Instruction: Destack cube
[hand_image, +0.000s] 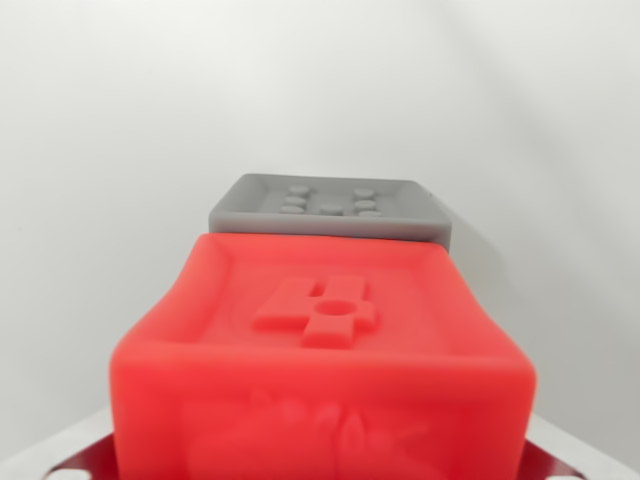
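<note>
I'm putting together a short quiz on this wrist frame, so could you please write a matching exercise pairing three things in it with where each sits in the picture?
Things:
1. red cube
2. grey cube
3. raised figure on the red cube's top face

Places:
A. behind the red one, only its top and part of a side showing
B. centre of the recessed upper face
C. nearest the camera, filling the lower half of the wrist view

Pairs: 1-C, 2-A, 3-B

The gripper itself is partly visible in this view.

White surface (110, 150) beneath a grey cube (330, 208).
</note>
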